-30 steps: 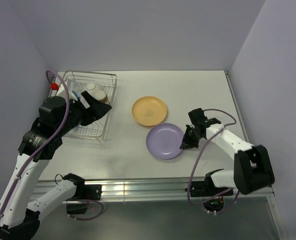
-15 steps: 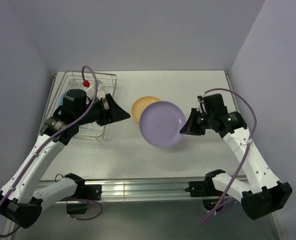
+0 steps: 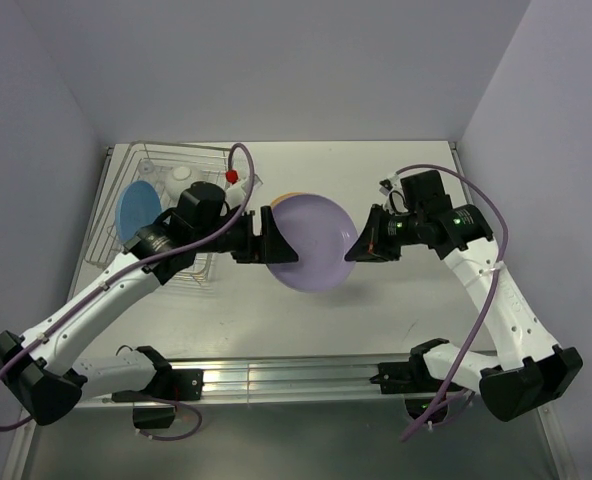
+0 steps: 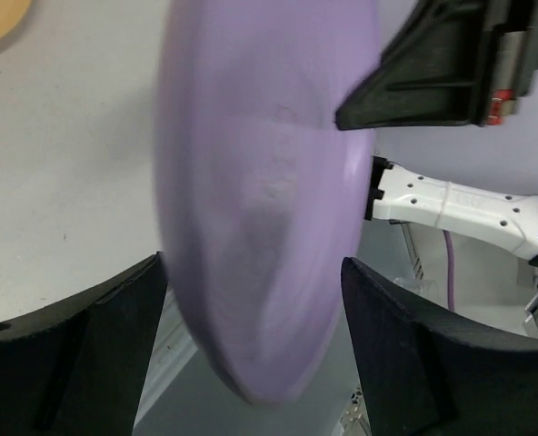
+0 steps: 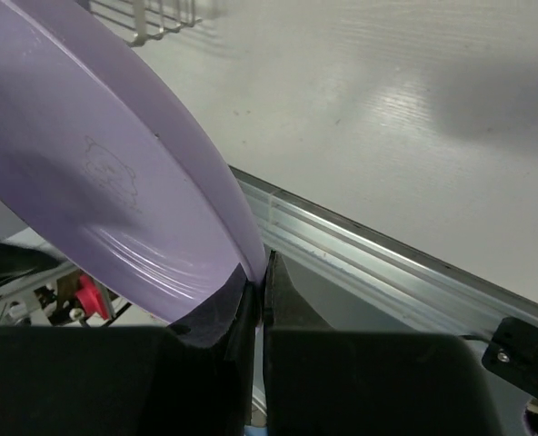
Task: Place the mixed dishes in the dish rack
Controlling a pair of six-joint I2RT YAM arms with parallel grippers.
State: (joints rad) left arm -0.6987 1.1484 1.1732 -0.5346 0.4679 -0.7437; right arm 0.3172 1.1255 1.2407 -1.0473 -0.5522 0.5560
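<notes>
One purple plate [image 3: 311, 255] hangs on edge above the counter [image 3: 396, 170], between the arms, right of the dish rack [image 3: 191, 152]. Right claw [image 3: 354, 250] is clenched on its right rim. Left claw [image 3: 281, 240] is spread wide, fingers straddling the left rim (contact unclear). Blue plate [image 3: 136, 210] stands in the rack; yellow-orange plate [image 4: 1, 23] lies on the counter.

Bright, even overhead light; top view sharp. Soft faint shadows on the white counter [image 3: 406, 180] under the arms. Left wrist view: purple plate [image 4: 269, 200] close up, smeared and out of focus. Right wrist view crisp, pale glare on counter, sheen streaks on plate.
</notes>
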